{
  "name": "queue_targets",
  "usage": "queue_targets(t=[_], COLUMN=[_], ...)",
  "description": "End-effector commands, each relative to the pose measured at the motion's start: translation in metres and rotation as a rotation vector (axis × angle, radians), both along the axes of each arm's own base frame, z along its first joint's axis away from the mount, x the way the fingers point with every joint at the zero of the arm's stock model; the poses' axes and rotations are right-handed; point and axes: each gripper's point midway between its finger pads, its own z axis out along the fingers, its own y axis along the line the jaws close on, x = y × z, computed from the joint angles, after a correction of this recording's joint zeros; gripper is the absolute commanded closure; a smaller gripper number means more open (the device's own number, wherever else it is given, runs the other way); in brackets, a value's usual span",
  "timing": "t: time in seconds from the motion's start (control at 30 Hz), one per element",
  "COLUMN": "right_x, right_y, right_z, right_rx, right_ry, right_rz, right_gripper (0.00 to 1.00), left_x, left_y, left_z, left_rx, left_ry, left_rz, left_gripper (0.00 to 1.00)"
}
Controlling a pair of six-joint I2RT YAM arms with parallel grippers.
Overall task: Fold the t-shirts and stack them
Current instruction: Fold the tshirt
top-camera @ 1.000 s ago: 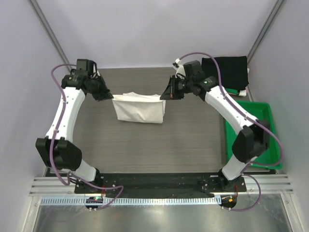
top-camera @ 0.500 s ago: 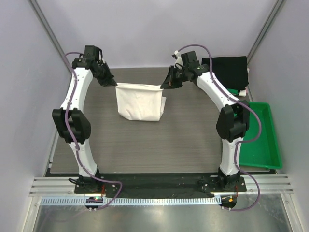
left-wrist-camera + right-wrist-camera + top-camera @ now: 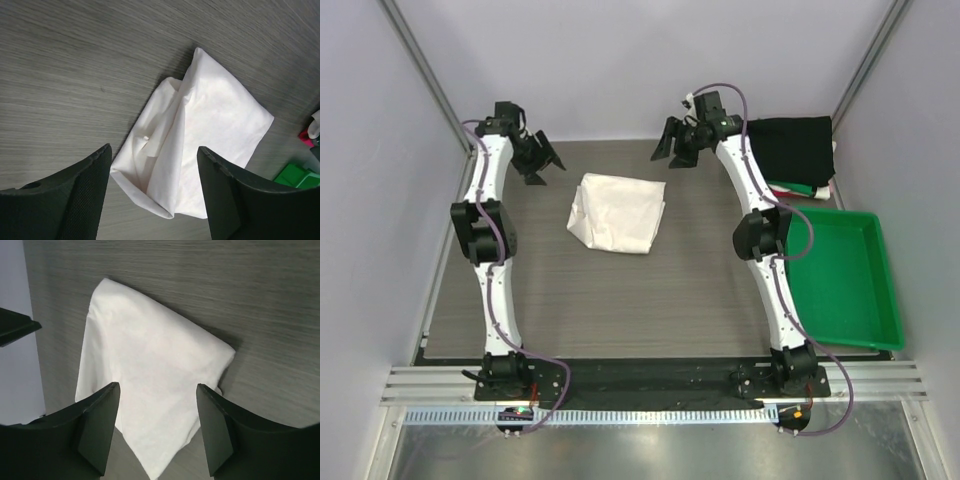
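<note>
Two arm bases w/ cabling at near edge of dark wood-grain table; both arms stretched up and away toward far side. At R side, near to mid depth: green plastic tray, long side running near-to-far.

Mid-table, nearer far side: white t-shirt, folded to a rough rectangle, lying flat on tabletop, slightly skewed, surface rumpled. Well apart from tray. Touched by neither gripper.

L wrist view: looks down on same white t-shirt framed between the two black fingers; shows layered folds and loose edges along one side, bare tabletop all round. Corner of green tray at lower R of that view.

R wrist view: looks down on white t-shirt from other side; smooth top layer, one corner pointing toward cam.

Further back, far L: left gripper, jaws spread wide, nothing between them, off to L of tee. Far centre-R: right gripper, jaws likewise parted, empty, beside tee's far R corner, not touching.

Far R corner: black t-shirt, folded, resting on red and white cloth peeking out at its near edge, just past tray's far end.
</note>
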Motion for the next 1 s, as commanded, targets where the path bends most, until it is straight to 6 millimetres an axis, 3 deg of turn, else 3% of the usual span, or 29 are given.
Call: queue_targets(t=[0.0,0.03,0.1,0.13,0.2,0.23,0.3,0.33,0.37,0.43,0.47,0.53,0.57,0.6,0.63,0.73,0.77,0.87,0.9,0.93,0.97], right_x=[-0.035,-0.044,-0.063,-0.073,-0.098,-0.103,-0.116,-0.116,-0.116,-0.114,-0.115,-0.118,-0.120,-0.129,-0.135,-0.155,-0.164,-0.197,-0.216,-0.227,-0.233], right_y=[-0.010,-0.011,0.006,0.005,0.020,0.020,0.030,0.030,0.028,0.016,0.006,-0.015,-0.032,-0.048,-0.057,-0.084,-0.088,-0.103,-0.077,-0.066,-0.058], right_z=[0.030,0.040,0.046,0.041,0.038,0.041,0.039,0.039,0.042,0.041,0.054,0.046,0.059,0.041,0.038,0.052,0.054,0.027,-0.017,0.003,-0.005], right_rx=[-0.029,-0.077,-0.147,-0.200,-0.253,-0.301,-0.352,-0.369,-0.383,-0.456,-0.483,-0.584,-0.647,-0.739,-0.776,-0.894,-0.872,-0.712,-0.525,-0.354,-0.236], right_ry=[0.086,0.056,0.023,0.042,0.061,0.047,0.041,0.032,0.024,0.011,-0.018,0.007,-0.021,0.036,0.054,-0.021,-0.043,-0.047,0.007,-0.047,-0.021], right_rz=[-0.026,-0.003,0.038,0.045,0.087,0.074,0.077,0.072,0.044,0.007,-0.012,-0.043,-0.083,-0.078,-0.086,-0.163,-0.180,-0.211,-0.115,-0.095,-0.105], right_gripper=[0.31,0.31,0.30,0.30,0.29,0.29,0.29,0.29,0.28,0.28,0.28,0.27,0.26,0.26,0.26,0.23,0.18,0.14,0.14,0.14,0.14], left_x=[-0.006,-0.014,-0.020,-0.040,-0.049,-0.066,-0.072,-0.087,-0.086,-0.093,-0.095,-0.096,-0.097,-0.097,-0.100,-0.102,-0.102,-0.106,-0.107,-0.109,-0.107], left_y=[-0.003,-0.007,-0.008,-0.012,-0.017,-0.021,-0.027,-0.028,-0.030,-0.034,-0.032,-0.035,-0.032,-0.029,-0.040,-0.040,-0.040,-0.043,-0.044,-0.046,-0.050], left_z=[0.055,0.074,0.080,0.078,0.072,0.048,0.055,0.032,0.036,0.027,0.021,0.013,0.010,0.001,-0.003,-0.011,-0.012,-0.017,-0.018,-0.022,-0.022], left_rx=[-0.061,-0.070,-0.067,-0.080,-0.103,-0.120,-0.143,-0.156,-0.158,-0.160,-0.131,-0.084,-0.058,-0.038,-0.037,-0.033,-0.029,0.002,0.006,0.009,0.000], left_ry=[-0.127,-0.168,-0.220,-0.213,-0.248,-0.203,-0.273,-0.227,-0.268,-0.259,-0.255,-0.245,-0.234,-0.211,-0.198,-0.174,-0.175,-0.167,-0.164,-0.156,-0.175], left_rz=[-0.044,-0.063,-0.081,-0.104,-0.130,-0.146,-0.177,-0.180,-0.194,-0.214,-0.226,-0.246,-0.252,-0.248,-0.274,-0.268,-0.268,-0.283,-0.287,-0.297,-0.307], left_gripper=[0.30,0.31,0.33,0.34,0.37,0.39,0.40,0.40,0.40,0.39,0.39,0.40,0.40,0.40,0.40,0.41,0.41,0.42,0.42,0.43,0.43])
